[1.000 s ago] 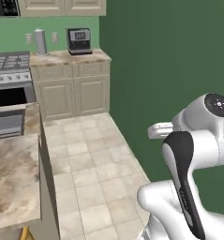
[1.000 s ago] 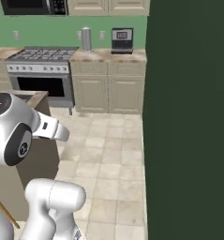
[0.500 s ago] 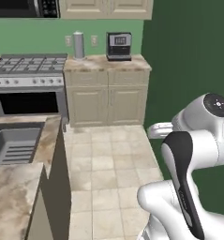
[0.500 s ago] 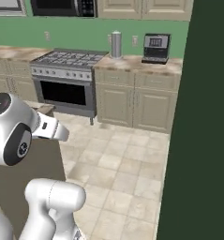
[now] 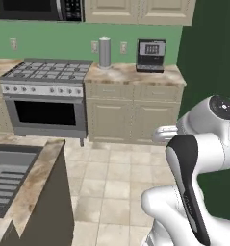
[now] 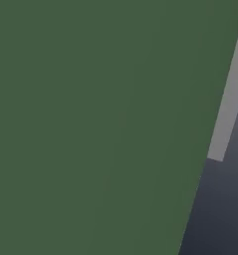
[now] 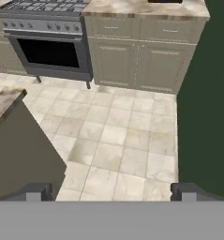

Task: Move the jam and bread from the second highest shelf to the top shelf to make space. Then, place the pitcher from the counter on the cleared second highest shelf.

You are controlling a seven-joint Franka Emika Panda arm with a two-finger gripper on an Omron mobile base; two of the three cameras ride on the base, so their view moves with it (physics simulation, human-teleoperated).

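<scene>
Gripper (image 7: 111, 190), jaws spread and empty, looks down at the tiled floor (image 7: 118, 136); the counter (image 7: 146, 7) lies far ahead, so it carries nothing.

The base has turned, bringing the stove (image 5: 46, 98) nearer centre; right base view seemingly faces a dark green wall (image 6: 100, 124).

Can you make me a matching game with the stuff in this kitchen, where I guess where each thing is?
Things:
1. stove
2. sink
3. coffee machine
4. microwave

Places:
A. set into the near counter, lower left
B. on the far countertop, right end
C. high on the wall, over the burners
D. between the cream cabinets, with a dark oven window

Pairs: 1-D, 2-A, 3-B, 4-C
</scene>
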